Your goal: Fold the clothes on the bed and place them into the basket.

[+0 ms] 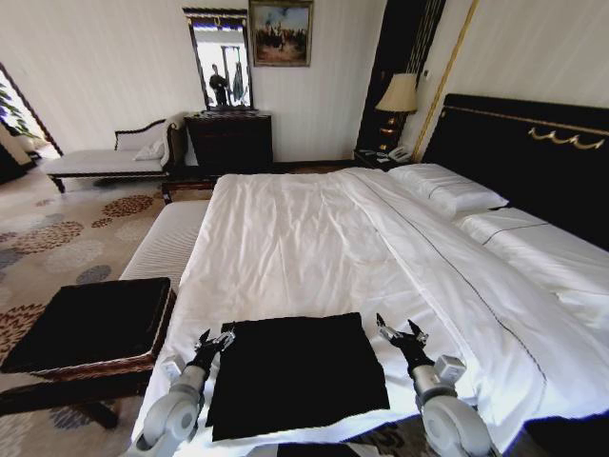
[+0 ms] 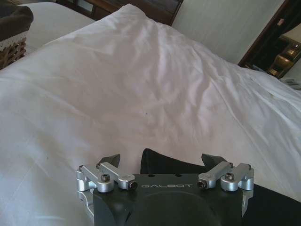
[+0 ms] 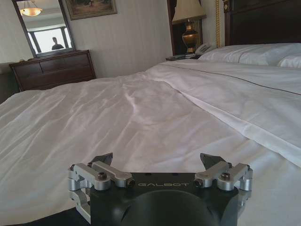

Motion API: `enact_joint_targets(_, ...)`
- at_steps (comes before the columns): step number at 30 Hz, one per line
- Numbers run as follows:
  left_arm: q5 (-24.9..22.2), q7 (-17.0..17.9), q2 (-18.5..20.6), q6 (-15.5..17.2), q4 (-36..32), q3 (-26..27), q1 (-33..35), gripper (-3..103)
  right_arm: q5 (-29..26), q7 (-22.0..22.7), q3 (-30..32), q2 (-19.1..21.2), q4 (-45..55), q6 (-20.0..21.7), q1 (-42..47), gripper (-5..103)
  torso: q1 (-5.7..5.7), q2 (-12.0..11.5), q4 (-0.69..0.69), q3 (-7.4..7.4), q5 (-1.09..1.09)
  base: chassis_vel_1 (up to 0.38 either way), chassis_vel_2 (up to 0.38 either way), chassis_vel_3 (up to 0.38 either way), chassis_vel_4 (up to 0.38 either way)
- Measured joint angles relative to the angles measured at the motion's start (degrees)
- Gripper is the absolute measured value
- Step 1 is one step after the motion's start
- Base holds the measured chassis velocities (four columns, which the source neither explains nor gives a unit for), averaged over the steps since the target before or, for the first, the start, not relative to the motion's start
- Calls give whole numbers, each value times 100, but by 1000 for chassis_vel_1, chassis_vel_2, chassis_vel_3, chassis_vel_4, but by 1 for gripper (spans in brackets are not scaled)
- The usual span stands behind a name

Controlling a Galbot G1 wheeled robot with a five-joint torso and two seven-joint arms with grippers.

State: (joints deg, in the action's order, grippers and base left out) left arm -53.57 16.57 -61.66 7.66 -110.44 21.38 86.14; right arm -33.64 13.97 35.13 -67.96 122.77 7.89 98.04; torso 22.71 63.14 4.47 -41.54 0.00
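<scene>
Both grippers, left (image 1: 215, 337) and right (image 1: 401, 331), spread wide at the folded black T-shirt's (image 1: 297, 373) upper corners, lower frame centre.

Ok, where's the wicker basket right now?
In the head view the wicker basket sits on a dark wooden bench off the bed's foot corner on the robot's left, just beyond the left gripper and the folded black T-shirt.

— What lettering can you read here?

— You'll find just one word, "GALBOT", in pale capitals on the dark housing of the left gripper (image 2: 161, 162), low in the frame's middle. The right gripper (image 3: 160, 161) carries the same word, same spot.

— Anything on the shirt?

— No print you can read.
</scene>
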Motion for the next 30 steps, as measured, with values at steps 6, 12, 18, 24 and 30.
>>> enact_joint_targets(6, -147, 0, 47, 81, 355, -125, -245, 88, -40, 9, 59, 117, 16, 21, 1, 100, -2, 1, -1, 1, 0, 0, 0, 0, 0)
enact_joint_targets(12, -101, -94, 89, 81, 459, -172, -330, 66, -101, 84, 32, 176, 0, 92, -81, 100, -1, 1, -1, 1, 0, 0, 0, 0, 0)
enact_joint_targets(18, -49, -130, 115, 67, 471, -227, -325, 45, -146, 143, 16, 240, -43, 127, -123, 100, -2, 1, 0, 1, 0, 0, 0, 0, 0)
enact_joint_targets(24, 9, -115, 75, 33, 440, -256, -286, 23, -186, 162, 21, 289, -75, 146, -163, 100, -2, 1, 0, 1, 0, 0, 0, 0, 0)
enact_joint_targets(30, 170, -86, 20, -39, 378, -225, -224, 3, -463, 188, -73, 566, -170, 296, -434, 100, -2, 1, 1, 1, -1, 0, 0, 0, 0)
